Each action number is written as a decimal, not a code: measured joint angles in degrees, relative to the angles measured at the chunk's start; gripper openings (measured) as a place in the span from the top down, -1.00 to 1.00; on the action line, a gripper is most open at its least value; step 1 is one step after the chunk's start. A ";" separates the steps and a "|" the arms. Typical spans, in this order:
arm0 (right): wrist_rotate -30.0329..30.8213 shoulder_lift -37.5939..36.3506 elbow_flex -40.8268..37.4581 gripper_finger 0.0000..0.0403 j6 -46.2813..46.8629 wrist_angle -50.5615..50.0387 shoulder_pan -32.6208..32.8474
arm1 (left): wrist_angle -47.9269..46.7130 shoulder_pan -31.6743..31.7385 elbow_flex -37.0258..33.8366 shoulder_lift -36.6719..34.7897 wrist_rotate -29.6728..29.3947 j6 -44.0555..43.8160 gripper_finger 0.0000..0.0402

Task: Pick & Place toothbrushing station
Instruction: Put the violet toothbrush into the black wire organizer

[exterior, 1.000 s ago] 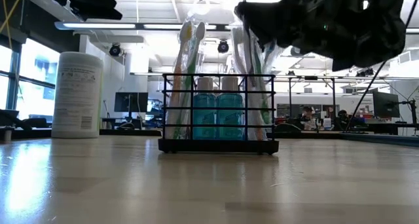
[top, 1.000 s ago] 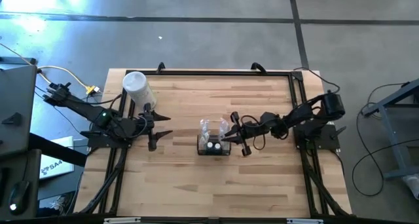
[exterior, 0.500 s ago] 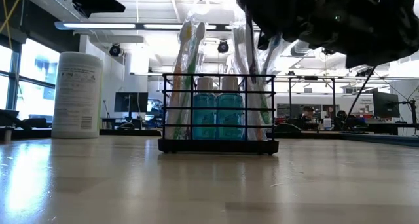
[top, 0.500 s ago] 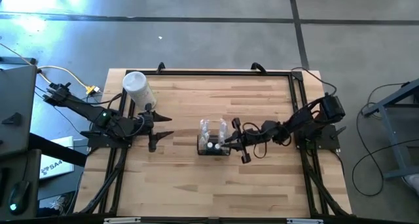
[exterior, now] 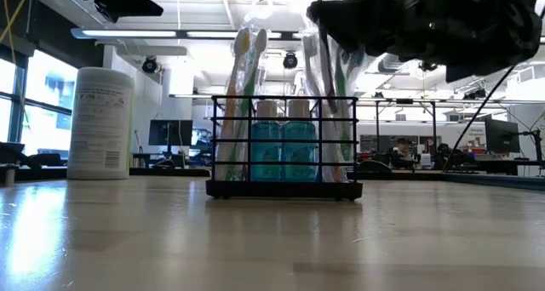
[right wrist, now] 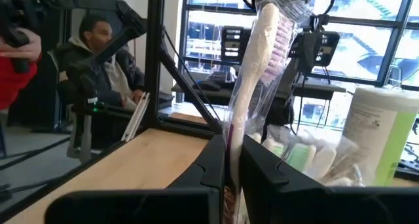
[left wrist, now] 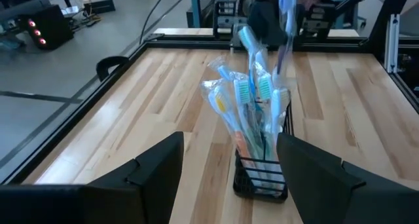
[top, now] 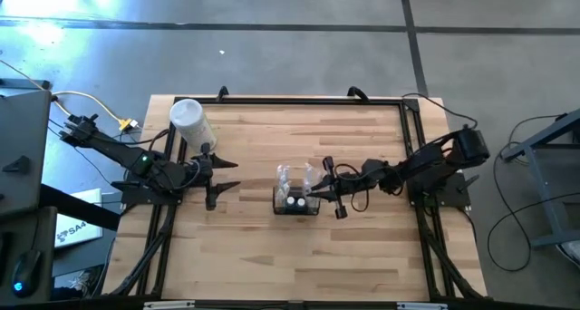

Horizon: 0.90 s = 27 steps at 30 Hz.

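Note:
The black wire holder (top: pixel 296 204) stands on the table's middle, holding blue bottles (exterior: pixel 283 151) and several wrapped toothbrushes (left wrist: pixel 252 112); it also shows in the low view (exterior: pixel 283 187). My right gripper (top: pixel 314 190) is just right of and above the holder, shut on one wrapped toothbrush (right wrist: pixel 265 47) with pink bristles. My left gripper (top: pixel 217 177) waits open left of the holder, level with it, and it also shows in its own wrist view (left wrist: pixel 229 149). My right gripper pinches the wrapped toothbrush's handle (right wrist: pixel 233 135) between its two fingers (right wrist: pixel 216 162), below the head. The fingers come level from the table's right side and lie across the handle. The brush stands about upright, head up, above the holder; its lower end is hidden by the fingers.
A tall white cylindrical container (top: pixel 190 120) stands at the far left of the table, and also shows in the low view (exterior: pixel 100 121). A black rail (top: pixel 308 101) frames the table. People sit in the room beyond (right wrist: pixel 98 54).
My right gripper, still shut on the toothbrush, has shifted a little toward the table's near edge and back again beside the holder. The holder has stayed where it was.

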 joint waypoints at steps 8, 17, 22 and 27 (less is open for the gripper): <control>0.43 -2.59 0.09 0.90 -0.49 -4.42 1.64 | -0.07 -0.01 0.00 0.00 -0.02 0.00 -0.20; 5.82 -1.76 0.09 0.90 -1.84 -5.29 5.67 | 0.55 -0.02 0.00 0.00 0.28 -0.02 -0.20; 8.30 -1.76 0.13 0.90 -1.75 -6.54 6.88 | 0.97 -0.02 0.00 0.00 0.31 -0.01 -0.20; 9.47 -1.76 0.15 0.90 -1.37 -7.99 6.99 | 0.99 -0.02 0.00 0.02 0.35 0.07 -0.20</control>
